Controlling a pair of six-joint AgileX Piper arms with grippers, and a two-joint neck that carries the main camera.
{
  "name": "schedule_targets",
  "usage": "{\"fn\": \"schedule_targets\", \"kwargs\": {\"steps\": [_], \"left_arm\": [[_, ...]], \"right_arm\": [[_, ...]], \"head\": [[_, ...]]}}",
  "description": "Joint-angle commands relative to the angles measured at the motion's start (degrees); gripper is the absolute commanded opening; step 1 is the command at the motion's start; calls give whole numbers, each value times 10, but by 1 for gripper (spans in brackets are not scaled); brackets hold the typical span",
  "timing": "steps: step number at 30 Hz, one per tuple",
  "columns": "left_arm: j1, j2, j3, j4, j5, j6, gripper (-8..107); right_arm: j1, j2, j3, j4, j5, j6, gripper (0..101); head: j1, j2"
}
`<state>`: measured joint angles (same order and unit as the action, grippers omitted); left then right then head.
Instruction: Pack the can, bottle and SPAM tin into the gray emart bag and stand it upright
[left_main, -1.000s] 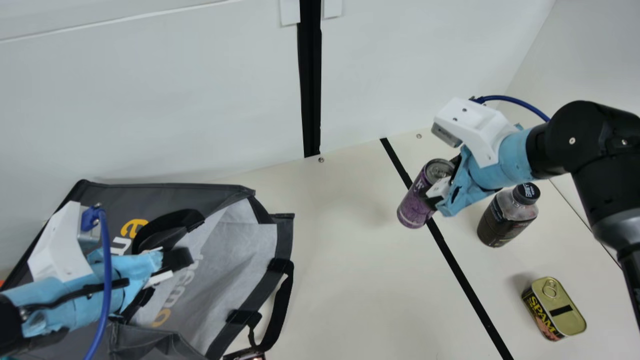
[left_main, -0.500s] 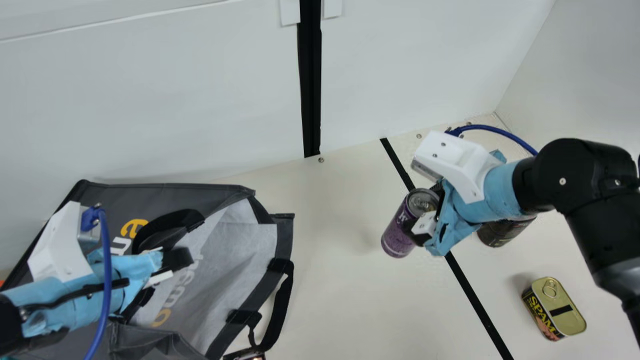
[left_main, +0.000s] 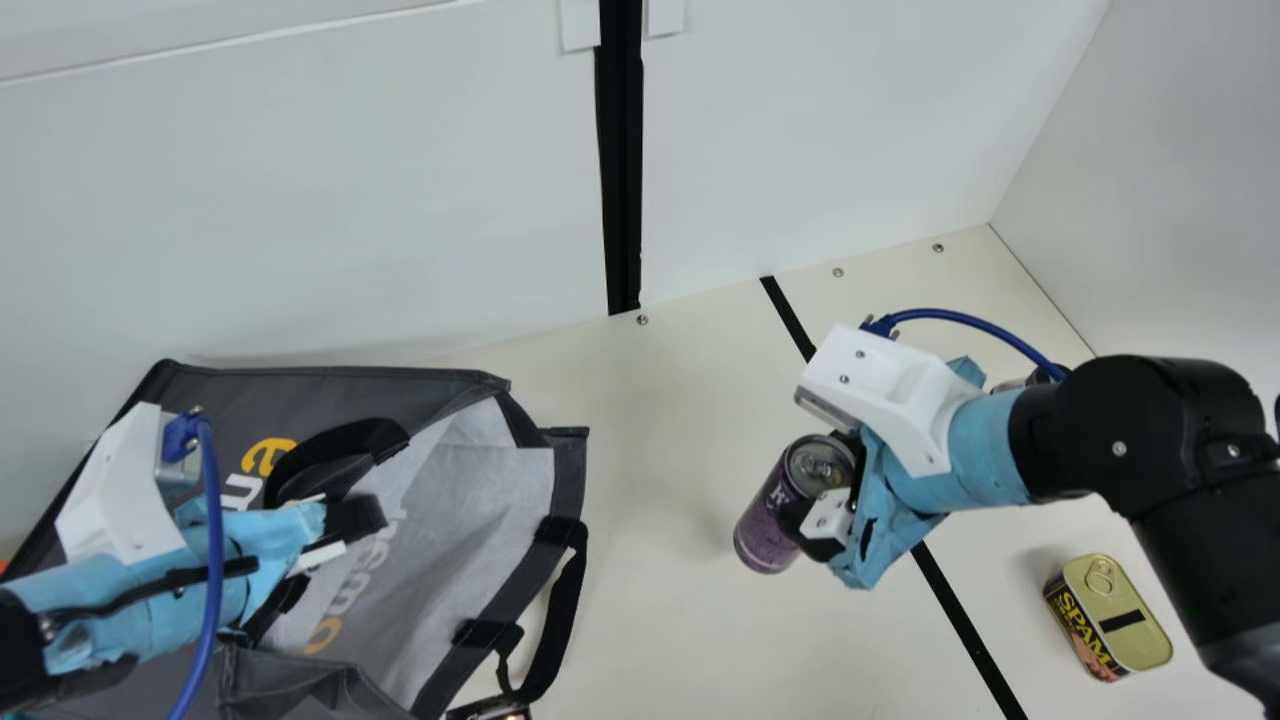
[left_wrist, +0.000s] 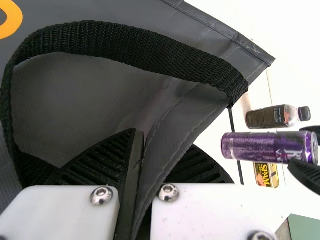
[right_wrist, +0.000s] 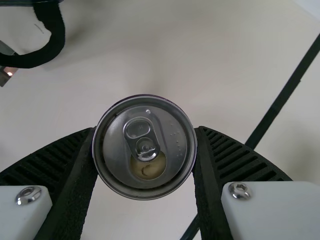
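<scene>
In the main view my right gripper is shut on the purple can, held tilted over the table. The right wrist view has the can's top between the fingers of the right gripper. My left gripper is at the gray emart bag, which lies with its mouth toward the right; in the left wrist view the left gripper pinches the bag's edge. The SPAM tin stands at the right. The bottle appears in the left wrist view, mostly behind the right arm in the main view.
A black tape line crosses the cream table between bag and tin. The bag's black strap loops onto the table, beside a small dark object at the front edge. White walls bound the back and right.
My right arm has moved toward the front and left with the can, now left of the tape line, and its wrist covers most of the bottle. The left arm and bag have kept still.
</scene>
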<state>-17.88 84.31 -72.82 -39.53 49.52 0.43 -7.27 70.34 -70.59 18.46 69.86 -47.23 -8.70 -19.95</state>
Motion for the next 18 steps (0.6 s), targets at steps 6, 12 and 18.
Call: {"fn": "schedule_targets", "kwargs": {"steps": [6, 12, 18], "left_arm": [[0, 0, 0, 0, 0, 0, -8], [0, 0, 0, 0, 0, 0, -8], [0, 0, 0, 0, 0, 0, -8]], "right_arm": [[27, -23, 18, 4, 0, 23, 0], [43, -43, 20, 26, 0, 31, 0], [49, -65, 8, 73, 0, 30, 0]], "head": [[-13, 0], [-13, 0], [-13, 0]]}}
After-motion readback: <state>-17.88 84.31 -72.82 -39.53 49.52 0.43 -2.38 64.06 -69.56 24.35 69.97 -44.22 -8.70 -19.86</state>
